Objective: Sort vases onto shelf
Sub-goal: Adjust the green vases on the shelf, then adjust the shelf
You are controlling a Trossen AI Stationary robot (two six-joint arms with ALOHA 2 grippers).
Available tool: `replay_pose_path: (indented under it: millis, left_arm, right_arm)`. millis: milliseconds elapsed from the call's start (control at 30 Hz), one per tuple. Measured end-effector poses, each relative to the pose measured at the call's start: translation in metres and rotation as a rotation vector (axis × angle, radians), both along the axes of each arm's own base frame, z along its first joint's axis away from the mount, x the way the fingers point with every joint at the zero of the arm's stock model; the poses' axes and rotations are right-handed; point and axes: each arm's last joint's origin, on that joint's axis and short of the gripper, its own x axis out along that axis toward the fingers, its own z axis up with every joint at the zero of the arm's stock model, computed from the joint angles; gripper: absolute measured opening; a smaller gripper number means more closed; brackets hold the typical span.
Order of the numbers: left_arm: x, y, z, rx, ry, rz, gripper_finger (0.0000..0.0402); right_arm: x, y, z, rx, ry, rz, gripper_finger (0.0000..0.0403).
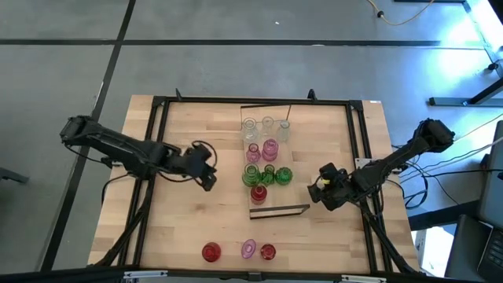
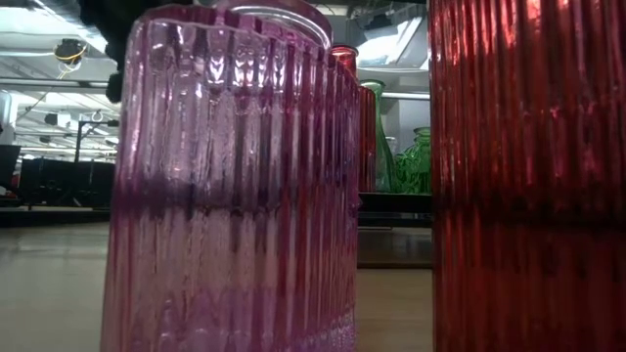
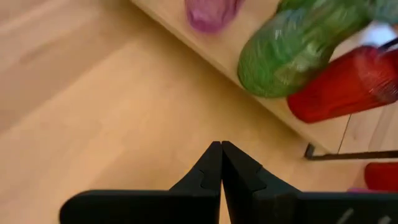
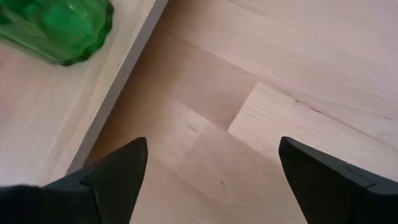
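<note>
Glass vases [image 1: 266,161] in clear, pink, green and red stand grouped on the shelf [image 1: 277,209] at mid-table; three more, two red and one pink, near the table's front edge. Left claw [image 1: 206,177] clenched, empty, beside the shelf. Right claw [image 1: 320,189] released, empty, opposite side.

The left arm is reaching in from the left edge of the high view toward the centre, its wrist bending slightly downward. The left gripper [image 1: 209,181] is sitting left of centre, its fingers [image 3: 211,168] pressing together with nothing between them. The right arm is angling in from the right edge, and the right gripper [image 1: 317,191] is resting right of centre with fingers [image 4: 118,168] spread wide, holding nothing.
</note>
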Motion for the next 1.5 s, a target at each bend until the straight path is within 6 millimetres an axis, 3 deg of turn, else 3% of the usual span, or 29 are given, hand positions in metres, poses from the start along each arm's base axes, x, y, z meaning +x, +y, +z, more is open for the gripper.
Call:
replay_pose_path:
  millis: [267, 500, 633, 967, 1500]
  left_arm:
    - [0.046, -0.002, -0.036, -0.107, 0.002, -0.054, 0.0]
    - [0.067, 0.002, -0.061, -0.149, 0.013, -0.05, 0.0]
    - [0.075, 0.004, -0.066, -0.153, -0.027, -0.033, 0.0]
    - [0.085, 0.01, -0.058, -0.148, -0.154, 0.013, 0.0]
    - [0.073, 0.005, -0.069, -0.152, -0.005, 0.027, 0.0]
  right_arm:
    - [0.0, -0.001, 0.0, -0.009, -0.044, -0.078, 0.0346]
    - [0.001, 0.0, 0.0, 0.014, -0.042, -0.073, 0.0346]
    - [0.002, 0.0, 0.001, 0.026, -0.051, -0.07, 0.0346]
    - [0.005, 0.002, 0.002, 0.038, -0.083, -0.068, 0.0346]
    - [0.019, 0.013, -0.017, 0.105, -0.045, -0.046, 0.0331]
